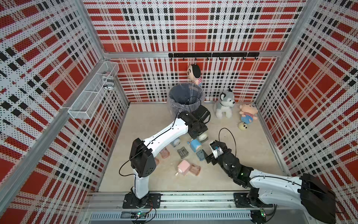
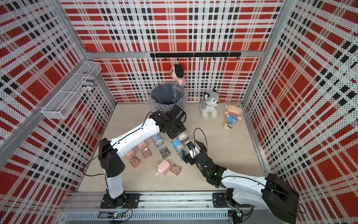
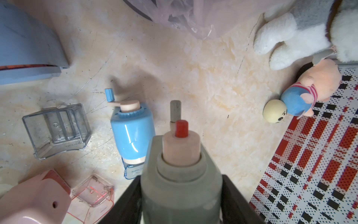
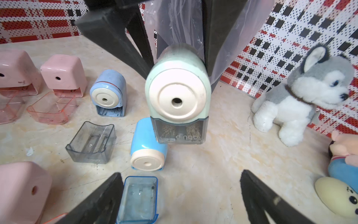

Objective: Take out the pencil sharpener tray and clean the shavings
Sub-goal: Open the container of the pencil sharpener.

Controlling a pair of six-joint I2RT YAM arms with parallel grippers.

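Observation:
My left gripper [image 3: 181,194] is shut on a pale green pencil sharpener [image 3: 181,174] and holds it above the table. In the right wrist view its cream face [image 4: 175,99] points at the camera. The clear tray [image 4: 181,131] sits in the sharpener's base with brown shavings inside. In both top views the sharpener [image 1: 203,137] [image 2: 182,136] hangs in front of the bin. My right gripper [image 4: 180,197] [image 1: 210,150] is open just in front of the sharpener, apart from it, with nothing between its fingers.
A lined bin [image 1: 186,97] stands at the back. Below the held sharpener lie a blue sharpener [image 4: 148,149], a blue tray [image 4: 138,199], a grey tray [image 4: 92,142], another blue sharpener [image 4: 108,93], and pink sharpeners [image 4: 64,74] with pink trays [image 4: 49,111]. Plush toys [image 1: 224,105] sit back right.

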